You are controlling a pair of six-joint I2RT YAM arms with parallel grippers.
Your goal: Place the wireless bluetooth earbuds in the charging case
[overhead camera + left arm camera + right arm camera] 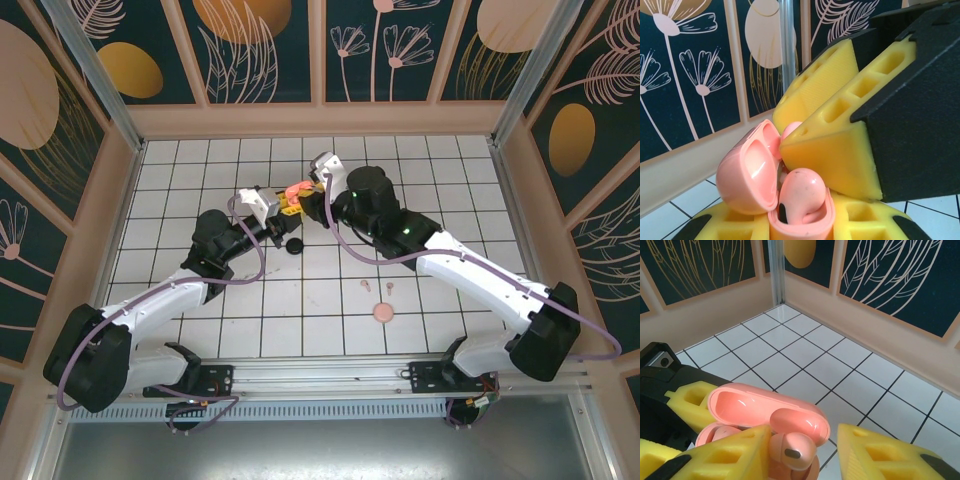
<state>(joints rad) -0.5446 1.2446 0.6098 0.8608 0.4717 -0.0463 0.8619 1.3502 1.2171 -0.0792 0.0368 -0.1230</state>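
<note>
Closest to the lens are the yellow pads [727, 457] of my right gripper [802, 452]. They stand parted, released around a pink earbud [790, 447] that sits between them in the charging case [805, 227]. My left gripper [284, 206] is clenched on the case's lower half, with the lid [765, 410] open behind the jaws. The bud looks perched high and I cannot tell that it is seated. My worry is that a pad drags on it as I back away and tips it out. A pad could also knock the lid or twist the case in the left grip. Two more earbuds [366, 286] lie on the tiles [300, 320], well apart from both jaws.
</note>
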